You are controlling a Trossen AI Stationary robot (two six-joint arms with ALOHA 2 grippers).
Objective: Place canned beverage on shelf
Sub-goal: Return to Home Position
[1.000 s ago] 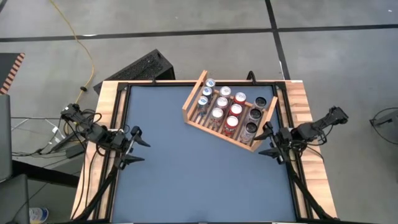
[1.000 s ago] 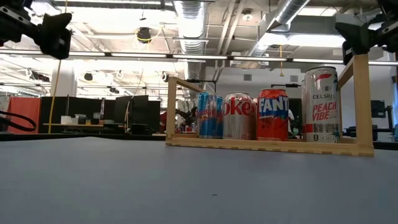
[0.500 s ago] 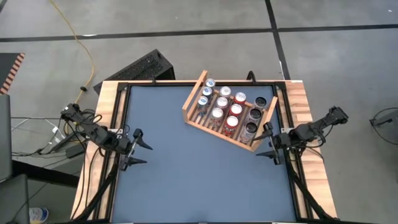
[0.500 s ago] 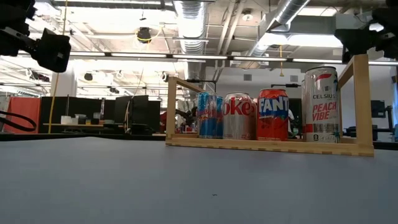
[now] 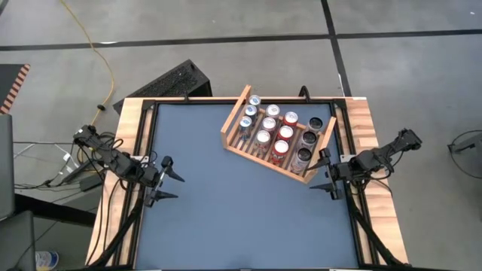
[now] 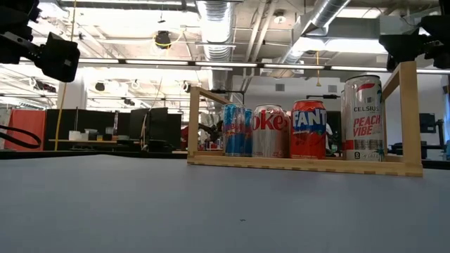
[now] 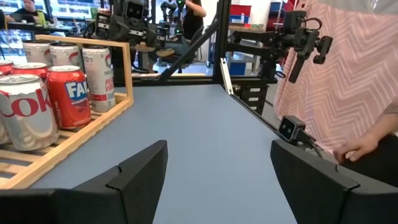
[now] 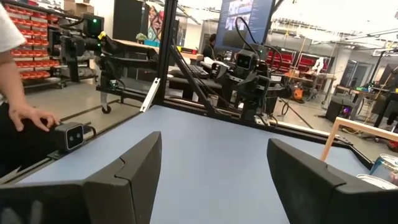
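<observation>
Low view, legible: "CELSIUS PEACH VIBE" on white-pink can [image 6: 363,118], "FANT" on red-orange can [image 6: 308,128], "oke" on silver can [image 6: 271,131]; blue-silver can [image 6: 237,130] at left, label unclear. Shelf [image 5: 263,158]: light wood, slatted base, raised side boards, askew at upper centre-right of high view on blue counter [image 5: 241,218], cans in rows. Left claw [image 5: 175,187] at left-centre, spread wide, empty. Right claw [image 5: 318,172] just right of shelf's lower corner, wide, empty. Vs 1 s ago: left arm lower in low view; shelf, cans unmoved.

Colours on the grey-blue table [image 5: 241,211]
The pale wooden shelf [image 6: 302,163] is carrying a blue-and-silver Red Bull can [image 6: 237,131], silver Diet Coke can [image 6: 271,131], orange-red Fanta can [image 6: 308,129] and white-and-pink Celsius can [image 6: 363,118].
</observation>
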